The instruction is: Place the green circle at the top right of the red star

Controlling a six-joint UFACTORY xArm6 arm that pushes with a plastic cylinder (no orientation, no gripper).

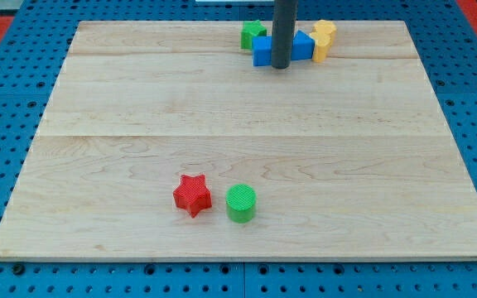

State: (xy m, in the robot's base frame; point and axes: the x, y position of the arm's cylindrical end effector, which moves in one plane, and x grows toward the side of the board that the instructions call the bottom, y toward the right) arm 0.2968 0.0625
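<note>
Standing upright near the board's twelve o'clock edge, the straight dark rod ends in my tip [281, 65], which rests on the wood among a tight cluster of blocks. There are no jaws to stand apart or together; the rod simply ends in that blunt tip, holding nothing.

Just at nine o'clock of my tip sits a blue plastic block [262, 51], squarish, partly hidden by the rod. At three o'clock is a second blue plastic block [304, 45], its shape unclear. Past it, at about two o'clock, stands a yellow plastic block [324, 38], touching the blue one. At eleven o'clock lies a green plastic block [252, 35], its outline hard to make out.

Well apart from the tip, toward six o'clock, the green ribbed plastic circle [241, 203] stands just beside the red ribbed plastic star [192, 194], at the star's three to four o'clock, a narrow gap between them.

All rest on a pale wooden board [247, 132] made of joined planks, lying on a blue perforated base [7, 124]; red shows at the far corners.

Counted: two blue blocks, two green, two yellow, one red. No containers show.
</note>
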